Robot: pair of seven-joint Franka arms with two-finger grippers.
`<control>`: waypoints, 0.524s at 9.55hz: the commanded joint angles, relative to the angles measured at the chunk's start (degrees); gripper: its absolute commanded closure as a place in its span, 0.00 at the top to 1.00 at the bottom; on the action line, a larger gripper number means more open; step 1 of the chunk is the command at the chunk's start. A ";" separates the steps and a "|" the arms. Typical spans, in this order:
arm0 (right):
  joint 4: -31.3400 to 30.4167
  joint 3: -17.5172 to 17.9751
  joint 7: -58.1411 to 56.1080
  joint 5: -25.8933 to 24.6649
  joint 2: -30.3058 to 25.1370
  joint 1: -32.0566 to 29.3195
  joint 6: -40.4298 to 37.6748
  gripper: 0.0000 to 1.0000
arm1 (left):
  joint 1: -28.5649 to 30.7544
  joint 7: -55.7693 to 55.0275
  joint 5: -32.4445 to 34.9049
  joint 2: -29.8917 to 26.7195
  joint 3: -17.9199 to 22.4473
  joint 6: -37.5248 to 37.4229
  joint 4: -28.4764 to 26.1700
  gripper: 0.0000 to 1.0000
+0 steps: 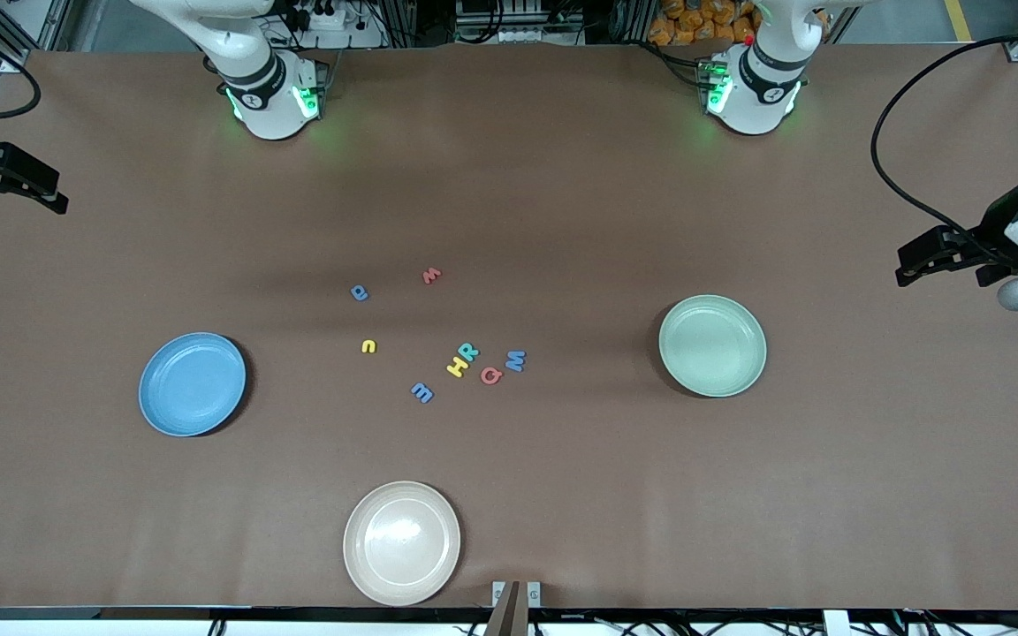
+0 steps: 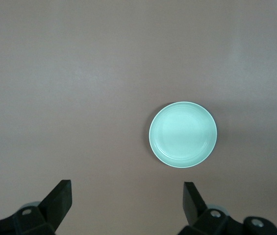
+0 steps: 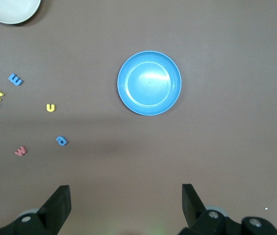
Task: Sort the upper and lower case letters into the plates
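Front view: all eight small flat foam letters lie loose on the brown worktop (image 1: 562, 194), between the round matte blue plate (image 1: 192, 383) toward the right arm's end and the pale mint green plate (image 1: 712, 345) toward the left arm's end. Red w (image 1: 431, 276) and blue p (image 1: 359, 292) lie farthest from the camera; yellow u (image 1: 368, 346), blue m (image 1: 421, 392), yellow H (image 1: 458, 366), teal R (image 1: 468, 352), red Q (image 1: 491, 375), blue M (image 1: 515, 360) nearer. Cream-beige plate (image 1: 401, 541) nearest. Both plates empty; sorting not begun, all letters left.

Left wrist view: left tool (image 2: 127, 196) wide, empty, waiting high above the worktop, mint plate in sight.

Right wrist view: right tool (image 3: 126, 200) wide, empty, high over the worktop beside the blue plate
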 commanded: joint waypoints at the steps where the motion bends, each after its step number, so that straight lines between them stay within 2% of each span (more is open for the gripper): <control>1: -1.87 0.49 0.69 -0.03 -1.70 -0.63 0.17 1.00 | 0.40 0.38 -0.44 -0.53 -0.03 -0.63 -0.04 1.00; 5: -1.96 0.57 0.69 -0.03 -1.70 -0.63 0.17 1.00 | 0.14 0.98 -0.18 0.09 -0.38 -0.71 -0.21 1.00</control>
